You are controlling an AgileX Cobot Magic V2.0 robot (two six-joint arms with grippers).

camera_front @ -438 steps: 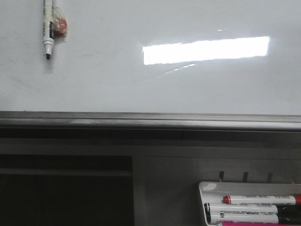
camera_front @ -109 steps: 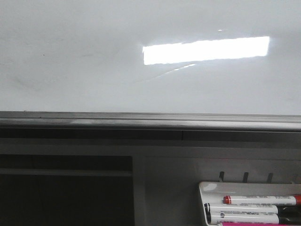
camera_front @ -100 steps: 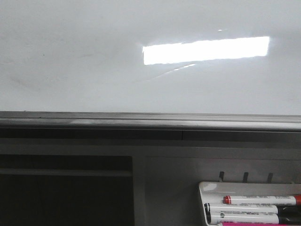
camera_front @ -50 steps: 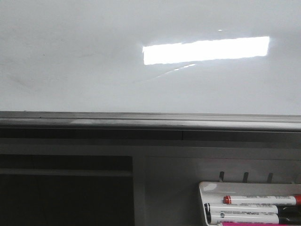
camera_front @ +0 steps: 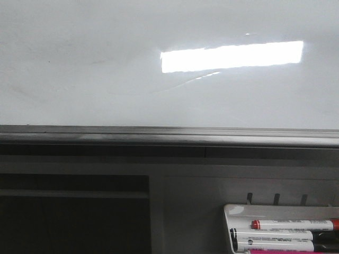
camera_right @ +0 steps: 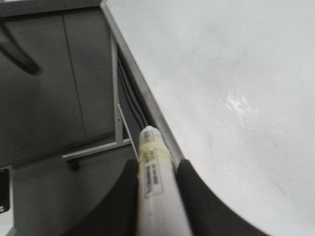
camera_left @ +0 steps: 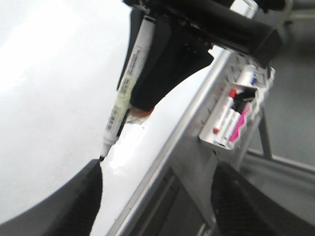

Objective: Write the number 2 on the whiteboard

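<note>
The whiteboard fills the upper front view, glossy white with a bright glare bar and a grey bottom rail. No number 2 shows on it in any view. My right gripper is shut on a white marker, with the board's edge just beside it. The left wrist view shows that marker hanging from the right gripper, black tip close to the whiteboard; contact cannot be told. My left gripper is open and holds nothing.
A small white tray with several markers hangs under the rail at the lower right, also seen as the tray in the left wrist view. Grey panels and a dark recess lie below the board.
The marker that hung at the upper left of the front view 4.4 s ago has left that view. Nothing has shifted over the last second.
</note>
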